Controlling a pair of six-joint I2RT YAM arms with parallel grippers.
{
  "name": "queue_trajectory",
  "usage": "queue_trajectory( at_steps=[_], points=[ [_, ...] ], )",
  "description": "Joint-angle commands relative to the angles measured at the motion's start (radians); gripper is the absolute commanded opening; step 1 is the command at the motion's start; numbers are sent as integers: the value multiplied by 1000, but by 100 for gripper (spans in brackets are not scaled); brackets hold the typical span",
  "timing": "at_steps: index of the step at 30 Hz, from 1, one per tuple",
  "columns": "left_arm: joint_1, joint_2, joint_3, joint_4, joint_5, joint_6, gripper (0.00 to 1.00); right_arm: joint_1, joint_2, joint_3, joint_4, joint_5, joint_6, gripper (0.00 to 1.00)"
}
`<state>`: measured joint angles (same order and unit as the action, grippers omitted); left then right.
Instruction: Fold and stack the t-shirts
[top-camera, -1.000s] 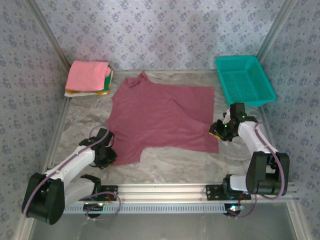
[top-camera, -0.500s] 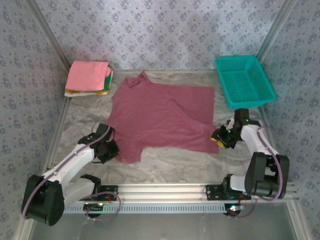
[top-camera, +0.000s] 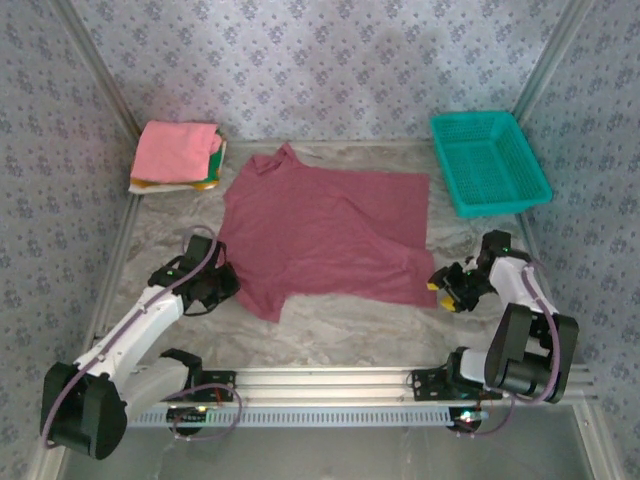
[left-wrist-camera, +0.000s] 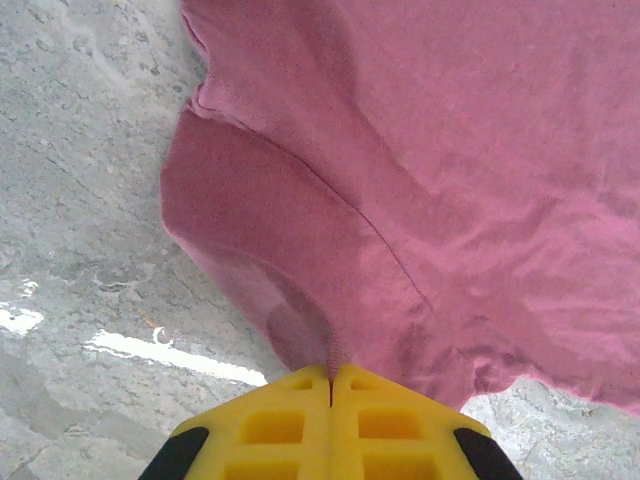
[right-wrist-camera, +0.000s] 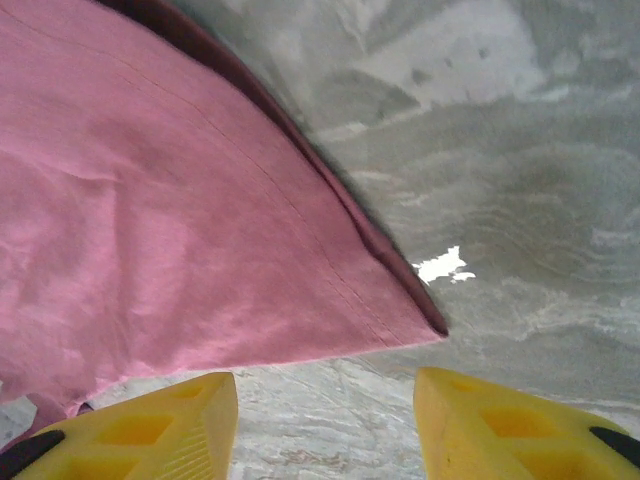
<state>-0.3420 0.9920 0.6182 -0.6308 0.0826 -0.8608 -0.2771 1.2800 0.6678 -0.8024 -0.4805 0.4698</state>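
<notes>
Patterned wallpaper closes in a grey marbled desk (top-camera: 360, 325). Spread across its middle lies the maroon t-shirt (top-camera: 320, 225), mostly flat. The left pincer (top-camera: 222, 285) is clenched on the shirt's near-left sleeve edge. A fold of cloth is nipped between its yellow fingers (left-wrist-camera: 270, 425), and the rest of the shirt fans away ahead of it. The right pincer (top-camera: 447, 285) stands released, jaws apart, with the shirt's hem corner lying on the desk just ahead of its fingertips, not touching them. Far beyond the left pincer sits the stack of folded t-shirts (top-camera: 178, 155), pink on top. Beyond the right pincer is a teal mesh basket (top-camera: 488, 160).
</notes>
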Motion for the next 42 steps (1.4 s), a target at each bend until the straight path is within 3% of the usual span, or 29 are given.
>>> queue_trajectory(
  at_steps=[1,7,13,16,19,24,35,42],
  points=[
    [11,-17,-11,-9,11,25,0,1,10,-37,6,-26,31,53],
    [32,-28,-27,5,16,39,0,10,79,-75,136,-48,66,54],
    [52,-50,-38,2,26,42,0,68,131,-102,197,-43,105,46],
    [64,-54,-52,14,33,41,0,78,144,-111,256,-47,113,34],
    [71,-53,-55,21,40,37,0,82,147,-104,261,-49,118,9],
    [78,-86,-6,-43,-14,60,0,69,56,-42,108,0,80,0],
    [90,-251,63,-224,-105,61,0,28,-117,59,-180,37,34,0],
    [90,-370,12,-278,-61,7,0,58,-165,25,-244,76,40,0]
  ],
)
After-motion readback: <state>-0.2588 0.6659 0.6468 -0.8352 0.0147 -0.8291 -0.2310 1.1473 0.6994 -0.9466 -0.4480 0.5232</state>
